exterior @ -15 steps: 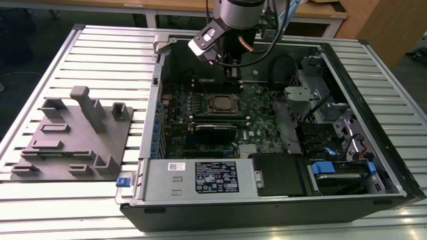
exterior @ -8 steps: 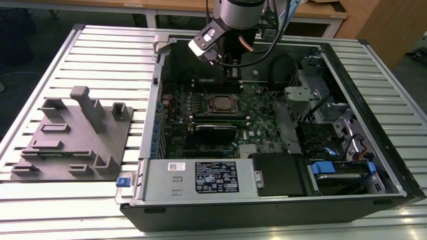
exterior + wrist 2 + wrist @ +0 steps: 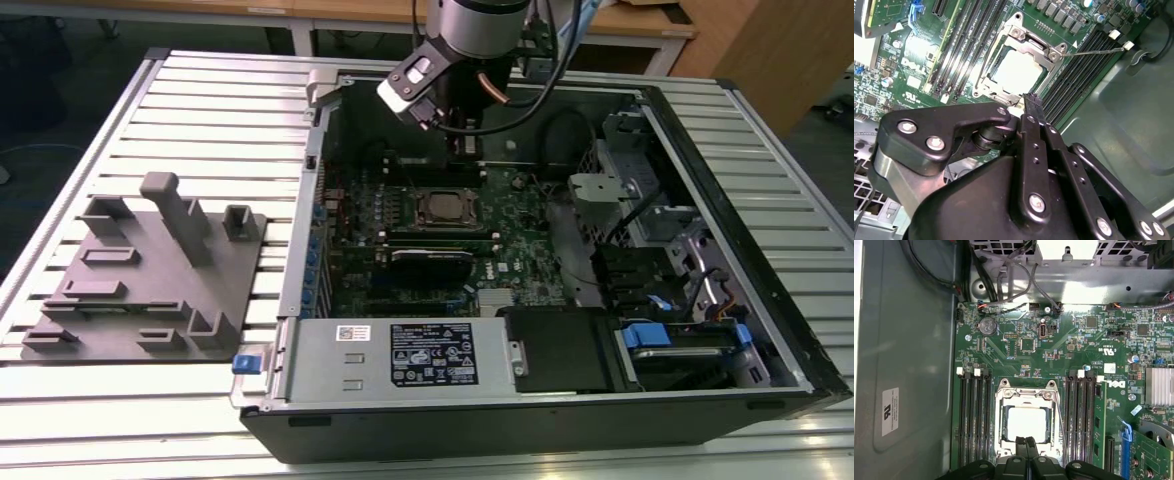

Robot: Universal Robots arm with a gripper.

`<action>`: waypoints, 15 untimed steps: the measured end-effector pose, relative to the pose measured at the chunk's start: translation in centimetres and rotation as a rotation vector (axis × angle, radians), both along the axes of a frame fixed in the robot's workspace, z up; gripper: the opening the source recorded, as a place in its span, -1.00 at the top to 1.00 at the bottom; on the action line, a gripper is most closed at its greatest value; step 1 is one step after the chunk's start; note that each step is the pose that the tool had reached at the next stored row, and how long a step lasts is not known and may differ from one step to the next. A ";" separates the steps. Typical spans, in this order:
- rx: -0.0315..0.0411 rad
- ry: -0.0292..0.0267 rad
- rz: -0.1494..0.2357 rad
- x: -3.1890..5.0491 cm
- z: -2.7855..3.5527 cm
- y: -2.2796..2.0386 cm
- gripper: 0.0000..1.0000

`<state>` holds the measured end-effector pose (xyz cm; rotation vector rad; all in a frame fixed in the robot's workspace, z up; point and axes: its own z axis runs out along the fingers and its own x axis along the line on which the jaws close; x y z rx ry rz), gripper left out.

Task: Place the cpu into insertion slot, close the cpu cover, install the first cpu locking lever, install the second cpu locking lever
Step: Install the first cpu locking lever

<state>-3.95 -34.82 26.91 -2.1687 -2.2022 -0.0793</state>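
Observation:
The cpu [image 3: 1026, 422] lies flat in the insertion slot [image 3: 1000, 426] on the green board, its pale face showing. The silver cpu cover [image 3: 1026, 396] lies down around it as a frame. One thin wire locking lever [image 3: 1099, 49] angles out from the socket over the memory slots. My gripper [image 3: 1026, 441] hangs just above the socket's edge, its black fingers pressed together with nothing between them. In the exterior view the gripper [image 3: 458, 140] hovers inside the open case, above the far side of the cpu [image 3: 445, 207].
Long black memory slots [image 3: 973, 420] flank the socket on both sides. The case walls, a power supply [image 3: 400, 355], drive bays [image 3: 674, 340] and cables [image 3: 1004, 275] crowd the space. A grey fixture plate [image 3: 147, 270] sits on the table at the exterior view's left.

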 end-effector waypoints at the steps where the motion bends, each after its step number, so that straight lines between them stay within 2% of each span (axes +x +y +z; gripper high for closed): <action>1: 0.0000 0.0000 0.002 0.00 0.00 0.00 0.79; 15: 0.0000 0.0000 0.015 0.00 0.00 0.00 0.79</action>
